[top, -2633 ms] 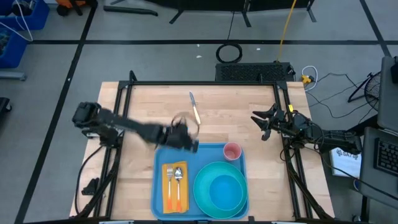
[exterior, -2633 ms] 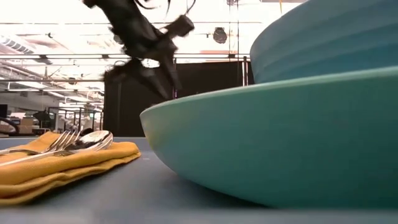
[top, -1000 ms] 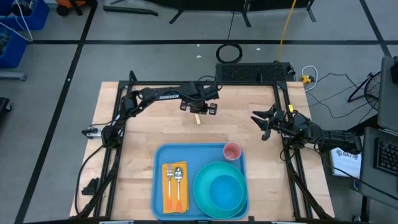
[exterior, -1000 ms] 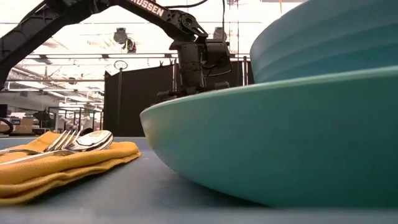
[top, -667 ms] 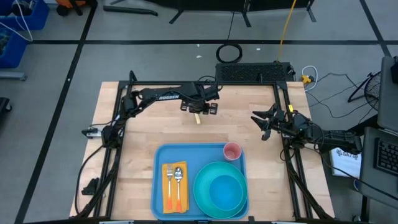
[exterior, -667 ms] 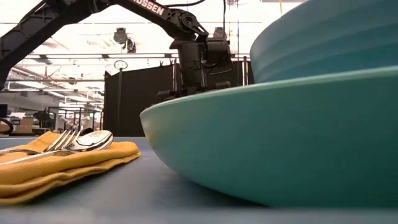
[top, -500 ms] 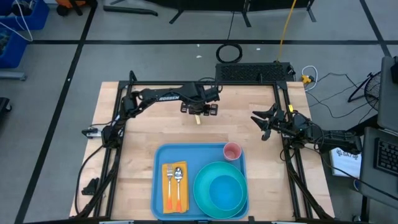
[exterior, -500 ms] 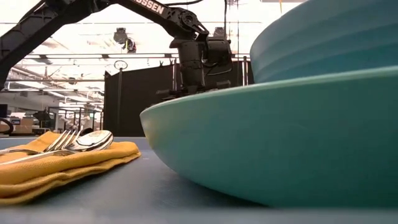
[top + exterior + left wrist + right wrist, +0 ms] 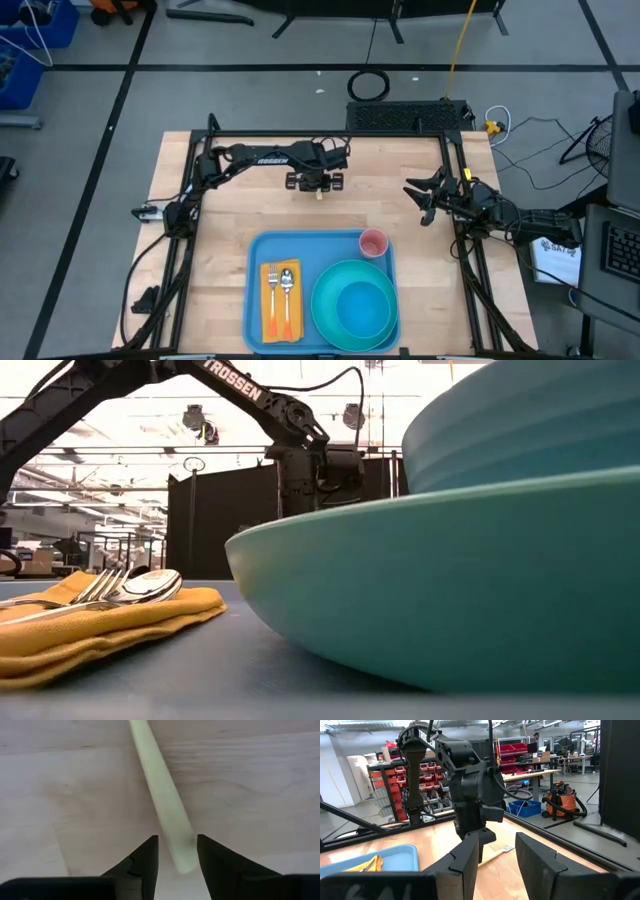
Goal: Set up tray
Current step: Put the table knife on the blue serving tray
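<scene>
A light-blue tray [image 9: 255, 290] sits lower centre of the bench [image 9: 180, 240]. Above it, the left hand [image 9: 177, 851] straddles a pale knife handle [image 9: 165, 805], fingers parted, not yet gripping. Best to close squarely near the handle's end. The blade is cut off. The right hand [image 9: 496, 851] waits at the right, half open and empty.

The bench [image 9: 230, 215] is pale wood planking, standing on a grey floor [image 9: 250, 50] marked with dark tape lines. A coiled black cable [image 9: 370, 85] and a yellow cord [image 9: 462, 35] lie on the floor beyond it, and a blue bin [image 9: 35, 40] stands off to one corner. The right wrist view shows a workshop with red shelving [image 9: 512, 751], blue crates [image 9: 526, 808], an orange vacuum [image 9: 559, 800] and bright ceiling light.
</scene>
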Robot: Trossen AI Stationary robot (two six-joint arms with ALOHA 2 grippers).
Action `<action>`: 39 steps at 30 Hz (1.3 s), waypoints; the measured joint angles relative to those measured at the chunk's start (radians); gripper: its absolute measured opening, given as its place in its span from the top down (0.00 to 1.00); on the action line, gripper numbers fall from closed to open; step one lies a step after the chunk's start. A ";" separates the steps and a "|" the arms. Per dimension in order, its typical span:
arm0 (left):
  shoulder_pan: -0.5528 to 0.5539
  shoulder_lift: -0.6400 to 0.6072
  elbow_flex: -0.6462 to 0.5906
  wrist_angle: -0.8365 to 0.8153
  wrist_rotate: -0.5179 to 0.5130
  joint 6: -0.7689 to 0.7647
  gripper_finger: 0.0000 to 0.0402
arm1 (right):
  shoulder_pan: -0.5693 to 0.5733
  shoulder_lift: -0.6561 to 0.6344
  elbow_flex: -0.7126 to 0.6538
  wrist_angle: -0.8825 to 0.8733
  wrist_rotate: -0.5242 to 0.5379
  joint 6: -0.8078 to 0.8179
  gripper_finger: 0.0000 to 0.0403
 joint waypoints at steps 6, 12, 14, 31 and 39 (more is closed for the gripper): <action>0.003 0.000 -0.049 0.100 0.004 -0.015 0.66 | 0.000 0.000 0.000 0.000 0.000 0.000 0.69; 0.010 -0.003 -0.072 0.129 0.009 -0.019 0.66 | 0.000 0.000 0.000 0.000 0.000 0.000 0.69; 0.010 -0.004 -0.077 0.129 0.009 -0.018 0.66 | 0.000 0.000 0.000 0.000 0.000 0.000 0.69; -0.013 -0.005 -0.078 0.040 -0.038 0.118 0.81 | 0.000 0.000 0.000 0.000 0.000 0.000 0.69; -0.098 -0.065 -0.085 0.014 -0.108 0.206 0.92 | 0.000 0.000 0.000 0.000 0.000 0.000 0.69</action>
